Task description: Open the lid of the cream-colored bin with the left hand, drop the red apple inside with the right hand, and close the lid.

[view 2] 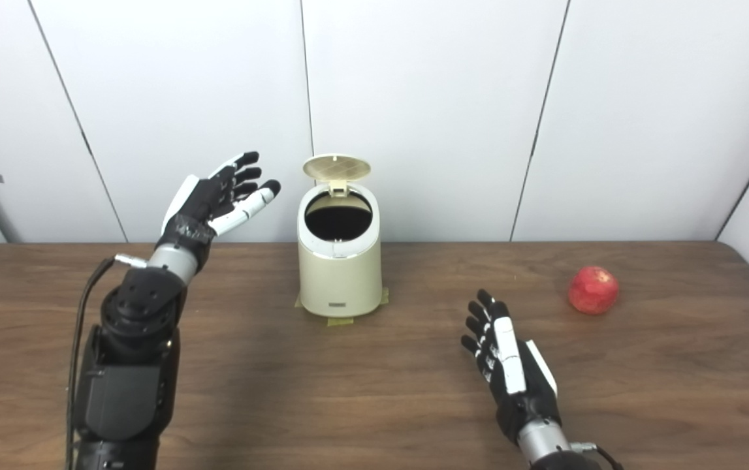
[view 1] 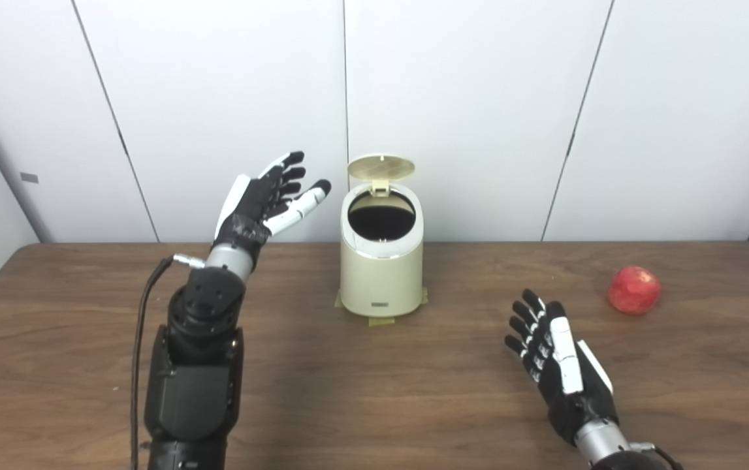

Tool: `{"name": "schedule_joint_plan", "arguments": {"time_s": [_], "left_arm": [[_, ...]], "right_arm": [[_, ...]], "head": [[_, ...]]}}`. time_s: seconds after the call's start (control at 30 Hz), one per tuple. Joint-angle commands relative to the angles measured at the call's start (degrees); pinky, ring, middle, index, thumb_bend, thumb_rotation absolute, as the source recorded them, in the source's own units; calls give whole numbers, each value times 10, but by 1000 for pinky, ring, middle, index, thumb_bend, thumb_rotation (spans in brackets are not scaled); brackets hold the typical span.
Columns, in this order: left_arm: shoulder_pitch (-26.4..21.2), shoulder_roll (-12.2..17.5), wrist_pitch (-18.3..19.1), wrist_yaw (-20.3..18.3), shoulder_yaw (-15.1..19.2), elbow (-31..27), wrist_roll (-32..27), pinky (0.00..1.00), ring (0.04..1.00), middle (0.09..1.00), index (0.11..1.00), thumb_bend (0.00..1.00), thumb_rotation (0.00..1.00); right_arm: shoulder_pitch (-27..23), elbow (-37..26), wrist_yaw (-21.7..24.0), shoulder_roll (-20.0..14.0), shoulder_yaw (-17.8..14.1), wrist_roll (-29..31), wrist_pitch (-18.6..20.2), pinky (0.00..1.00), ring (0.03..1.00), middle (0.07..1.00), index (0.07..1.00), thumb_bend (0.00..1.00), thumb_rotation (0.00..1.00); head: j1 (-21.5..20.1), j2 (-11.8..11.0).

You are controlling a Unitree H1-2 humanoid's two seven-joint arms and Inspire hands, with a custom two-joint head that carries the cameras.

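So the cream-colored bin [view 1: 381, 267] sits near the back middle of the wooden bench [view 1: 348, 391], and its lid [view 1: 381, 167] is flipped up on the rear hinge, standing nearly upright so you can look straight into the dark inside. There's yellowish tape [view 1: 381, 320] poking out from under the base on the left, right and front. A little dark label [view 1: 381, 304] sits low on the front of the bin, way too small to read.

The left hand [view 1: 270, 199] is raised in the air just left of the bin's top, fingers spread, holding nothing and not touching the bin. A black cable [view 1: 142, 313] runs along that arm.

The right hand [view 2: 508, 362] is low over the bench on the near right, fingers loosely apart, empty too. The red apple [view 2: 593, 290] is lying on the bench further right and a bit behind it, well apart from the bin. Nothing sits between apple and bin, just bare wood. White wall panels [view 1: 478, 98] behind everything.
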Motion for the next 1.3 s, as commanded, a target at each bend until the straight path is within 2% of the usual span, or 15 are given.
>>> {"name": "schedule_joint_plan", "arguments": {"time_s": [0.0, 0.07, 0.17, 0.2, 0.33, 0.4, 0.47, 0.6, 0.67, 0.77, 0.87, 0.93, 1.13, 1.17, 1.27], "left_arm": [[-13, -2, -11, 14, 1, -41, -33, 954, 939, 958, 978, 454, 816], [13, -2, -20, 26, -2, -55, -49, 955, 942, 964, 985, 453, 878], [54, -4, -40, 40, -2, -68, -76, 987, 963, 979, 999, 448, 975], [67, -5, -44, 43, -2, -72, -87, 995, 971, 982, 998, 479, 988], [103, -12, -53, 57, 0, -79, -124, 989, 978, 986, 1000, 558, 999], [120, -19, -52, 66, -3, -82, -137, 976, 973, 981, 995, 582, 1000], [134, -19, -57, 74, -9, -83, -142, 982, 973, 979, 995, 583, 1000], [154, -13, -71, 83, -21, -78, -145, 995, 973, 972, 991, 580, 1000], [157, -8, -77, 83, -23, -74, -149, 998, 974, 973, 992, 592, 1000], [161, -2, -92, 87, -22, -64, -155, 995, 975, 972, 993, 612, 1000], [163, 8, -104, 84, -21, -55, -162, 999, 977, 973, 999, 637, 1000], [162, 14, -102, 84, -21, -55, -166, 1000, 978, 974, 1000, 630, 1000], [162, 32, -110, 79, -18, -50, -182, 1000, 967, 970, 1000, 592, 1000], [162, 35, -110, 79, -18, -49, -185, 1000, 968, 971, 1000, 585, 1000], [163, 41, -102, 82, -13, -51, -195, 1000, 974, 977, 1000, 572, 1000]], "right_arm": [[-14, -15, -12, 5, -3, -18, -75, 830, 888, 900, 908, 633, 912], [-12, -16, -19, 7, -4, -27, -99, 827, 883, 894, 899, 627, 889], [-10, -22, -20, 2, -8, -30, -113, 832, 888, 904, 889, 588, 820], [-10, -24, -20, -1, -10, -29, -113, 845, 893, 909, 891, 581, 797], [-16, -11, -16, -18, -22, -24, -131, 841, 892, 914, 889, 579, 678], [-22, 3, -22, -28, -34, -27, -144, 823, 882, 904, 878, 584, 537], [-27, 12, -27, -38, -43, -35, -151, 788, 865, 888, 862, 652, 447], [-34, 28, -36, -64, -56, -58, -175, 738, 843, 885, 848, 757, 377], [-38, 18, -41, -71, -60, -67, -171, 717, 824, 862, 829, 726, 306], [-43, -4, -44, -88, -65, -85, -141, 733, 830, 859, 831, 722, 246], [-52, -23, -53, -99, -79, -99, -80, 738, 817, 851, 826, 776, 232], [-58, -29, -59, -112, -78, -133, -51, 749, 807, 840, 828, 795, 246], [-82, -9, -65, -156, -73, -197, -27, 727, 818, 854, 844, 796, 230], [-86, -9, -63, -162, -72, -205, -21, 763, 831, 855, 846, 793, 231], [-100, -30, -56, -178, -64, -240, 22, 783, 869, 881, 864, 784, 176]], "head": [[-1, 1], [-7, 3], [-18, 4], [-18, 4], [-35, 2], [-42, 3], [-51, 4], [-78, 5], [-86, 5], [-108, 6], [-129, 7], [-153, 8], [-187, 11], [-187, 11], [-198, 15]]}}
